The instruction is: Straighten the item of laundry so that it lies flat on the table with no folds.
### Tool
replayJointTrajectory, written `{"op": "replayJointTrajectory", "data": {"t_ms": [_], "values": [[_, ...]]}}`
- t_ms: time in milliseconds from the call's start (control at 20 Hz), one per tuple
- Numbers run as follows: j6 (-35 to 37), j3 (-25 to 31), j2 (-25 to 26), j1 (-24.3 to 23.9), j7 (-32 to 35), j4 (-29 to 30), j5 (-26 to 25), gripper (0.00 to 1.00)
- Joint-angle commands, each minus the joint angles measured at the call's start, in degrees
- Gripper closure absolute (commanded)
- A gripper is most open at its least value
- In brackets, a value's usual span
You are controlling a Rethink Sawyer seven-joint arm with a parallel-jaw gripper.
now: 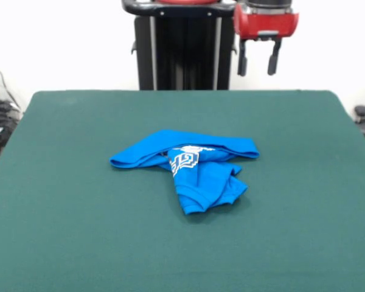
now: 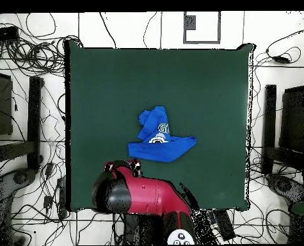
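My pincer (image 1: 258,64) hangs open and empty above the desk's (image 1: 61,182) far edge. The blue garment (image 1: 188,167) lies crumpled and folded near the desk's middle.

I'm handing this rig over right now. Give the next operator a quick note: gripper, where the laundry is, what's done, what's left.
Gripper: open, empty, raised above the table's far edge near the pedestal, clear of the cloth.
Item of laundry: bright blue, bunched near the middle of the table. One long band runs crosswise and a folded flap comes out from under it toward the camera in the front view; the white lettering is only partly showing.
Done: nothing visible; the cloth is folded over itself.
Left: grasp an edge, pull the flap out, spread flat with no folds.
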Motion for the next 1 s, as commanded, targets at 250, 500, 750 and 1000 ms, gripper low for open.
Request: {"op": "replayJointTrajectory", "data": {"t_ms": [250,500,750,1000], "values": [[-1.08,0.59,2.12,1.84,9.34,-1.55,-0.86,0.00],[-2.44,0.89,2.80,1.42,9.35,-1.33,-1.02,0.00],[-1.35,0.23,2.68,1.87,9.40,-1.61,-0.97,0.00],[-1.68,0.03,3.11,2.10,9.59,-1.66,-0.92,0.00]]}}
